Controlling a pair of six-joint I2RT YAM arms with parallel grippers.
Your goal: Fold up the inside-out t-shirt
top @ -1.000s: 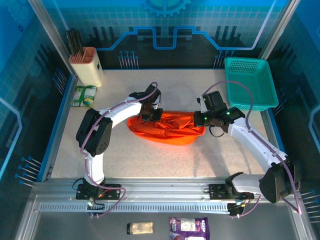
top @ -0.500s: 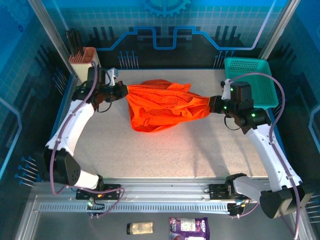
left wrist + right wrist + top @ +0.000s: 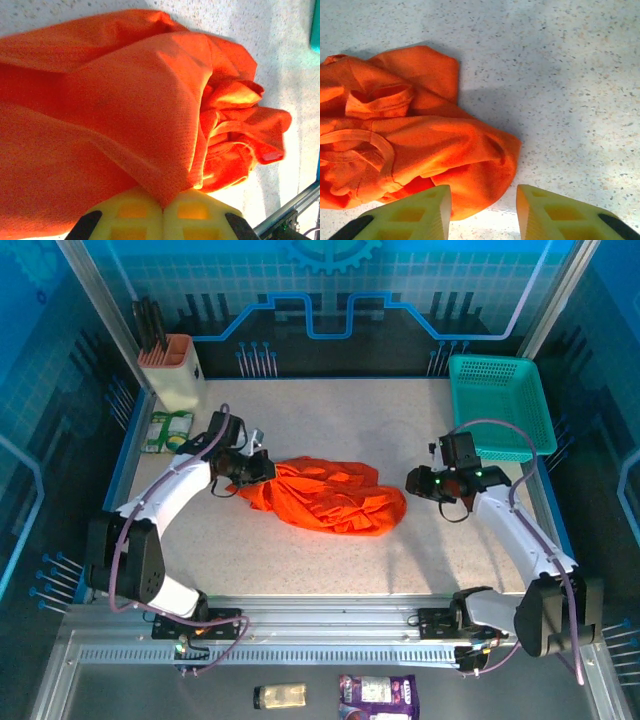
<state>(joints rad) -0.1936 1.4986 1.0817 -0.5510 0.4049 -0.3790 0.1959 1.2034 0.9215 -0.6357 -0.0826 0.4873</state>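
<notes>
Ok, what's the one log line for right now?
bright orange thin-fabric t-shirt: bunched on speckled table | left gripper: shut on t-shirt edge | right gripper: open, beside t-shirt, holding nothing

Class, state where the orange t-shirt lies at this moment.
In the top view the t-shirt lies crumpled mid-table, left gripper pinching its left end, open right gripper beside its right end.

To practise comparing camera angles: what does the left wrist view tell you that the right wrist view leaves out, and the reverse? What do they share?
Left wrist view: the left gripper is shut, pinching a fold of the t-shirt. Right wrist view: the right gripper is open, its fingers apart near the shirt's edge and holding nothing, with a wide stretch of bare table beyond. Shared: the crumpled orange shirt lying on the speckled table, not yet folded.
</notes>
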